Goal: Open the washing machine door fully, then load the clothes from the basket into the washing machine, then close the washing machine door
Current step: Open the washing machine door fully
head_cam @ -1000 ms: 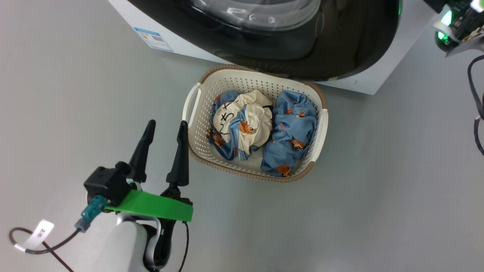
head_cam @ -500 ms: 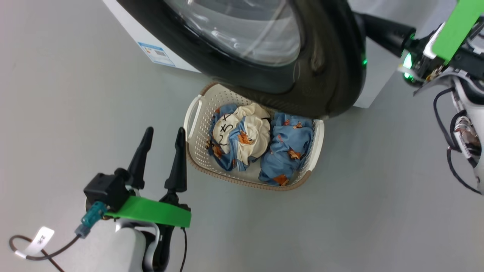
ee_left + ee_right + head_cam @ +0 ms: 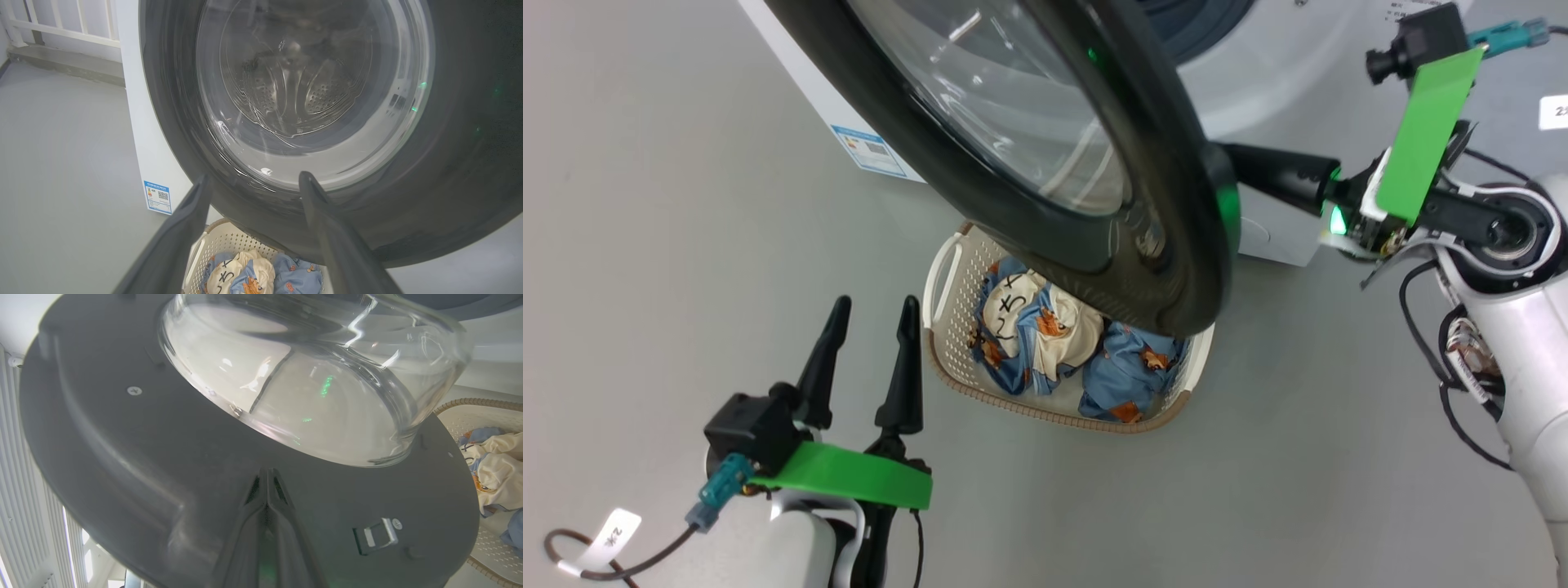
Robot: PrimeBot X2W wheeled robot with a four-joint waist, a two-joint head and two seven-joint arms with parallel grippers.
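Note:
The washing machine door, black-rimmed with a glass bowl, stands partly swung out over the basket. My right gripper is shut, and its tips press the door's dark inner face below the glass bowl; in the right wrist view the right gripper holds nothing. My left gripper hangs open and empty, left of the basket. The clothes, blue with bears, lie in the basket, partly hidden by the door. In the left wrist view the left gripper faces the door's outer glass.
The washing machine is a white box with a blue label on its side. Grey floor surrounds the basket. A white railing runs along the far wall. A loose tagged cable hangs by my left forearm.
The door has swung further out from the machine, with the shut right gripper following behind its edge. The head camera has shifted. The left gripper stays open in about the same place.

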